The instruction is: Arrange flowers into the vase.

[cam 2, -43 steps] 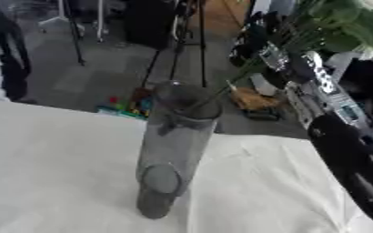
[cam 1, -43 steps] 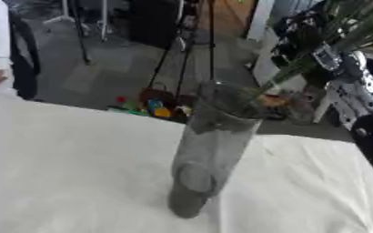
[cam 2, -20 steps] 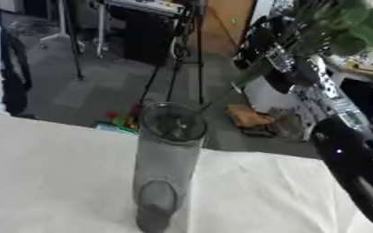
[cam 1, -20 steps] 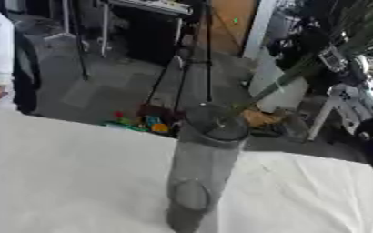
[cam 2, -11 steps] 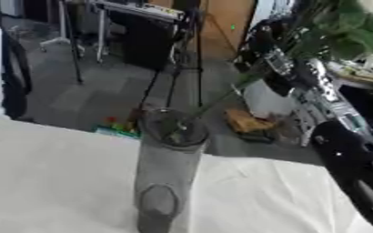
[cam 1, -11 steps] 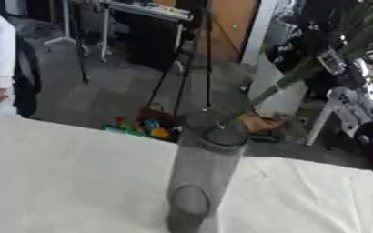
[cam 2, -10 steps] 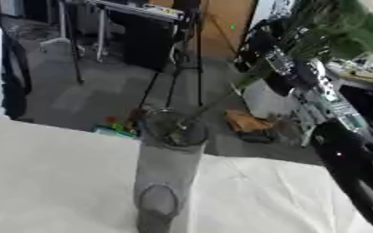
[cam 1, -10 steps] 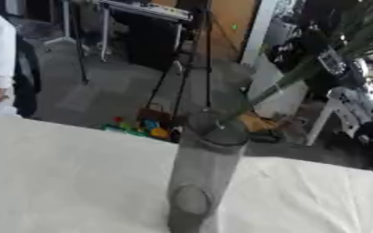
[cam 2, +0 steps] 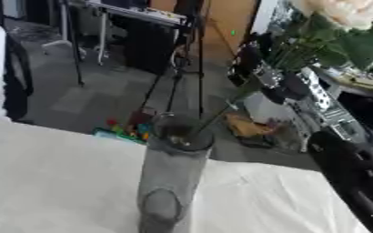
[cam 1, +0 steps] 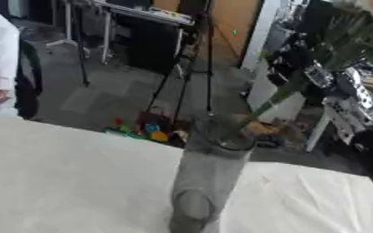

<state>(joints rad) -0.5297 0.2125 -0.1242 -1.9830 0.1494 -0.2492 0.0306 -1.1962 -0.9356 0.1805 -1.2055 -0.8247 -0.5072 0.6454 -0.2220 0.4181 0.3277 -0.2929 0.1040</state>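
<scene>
Counter (cam 2: 54,182): white cloth, carrying my vase.
Vase (cam 2: 167,182): clear, upright, near edge.
Flower (cam 2: 345,11): cream bloom upper right, stem slanting into vase mouth.
Right hand (cam 2: 281,79): fingers curled round the stem.

Right robot hand (cam 2: 281,79) raised high at upper right, fingers curled round stems, black forearm descended toward the lower right corner

In plain view below green leaves: black right hand (cam 2: 279,77). Cut by the top edge: cream rose bloom (cam 2: 342,11). Blurred throughout.
</scene>
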